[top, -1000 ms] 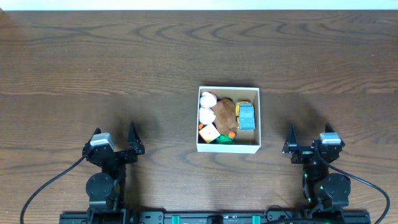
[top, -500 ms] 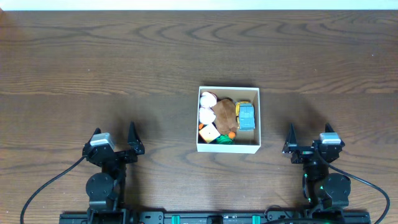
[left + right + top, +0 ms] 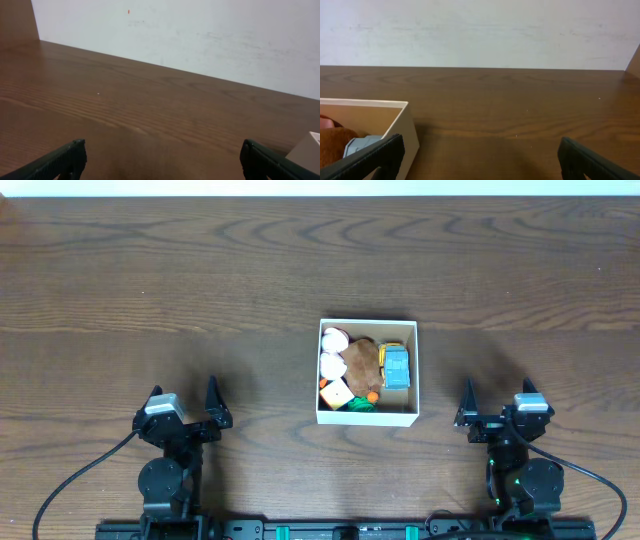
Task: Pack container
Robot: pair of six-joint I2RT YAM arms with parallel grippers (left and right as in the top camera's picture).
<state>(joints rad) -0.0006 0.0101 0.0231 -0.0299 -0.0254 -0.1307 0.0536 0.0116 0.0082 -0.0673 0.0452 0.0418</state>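
Note:
The container (image 3: 368, 417) is a square white cardboard box with a tan inside, at the middle of the table. It holds several small toys: a brown plush (image 3: 361, 361), a blue toy (image 3: 397, 367), white round pieces (image 3: 332, 352) and an orange block (image 3: 337, 392). My left gripper (image 3: 186, 408) is open and empty at the front left, well away from the box. My right gripper (image 3: 494, 407) is open and empty at the front right. In the right wrist view the box's corner (image 3: 402, 130) shows at the left; in the left wrist view its corner (image 3: 309, 149) shows at the far right.
The dark wooden table (image 3: 200, 280) stretches all round the box. A white wall (image 3: 480, 30) stands beyond the table's far edge.

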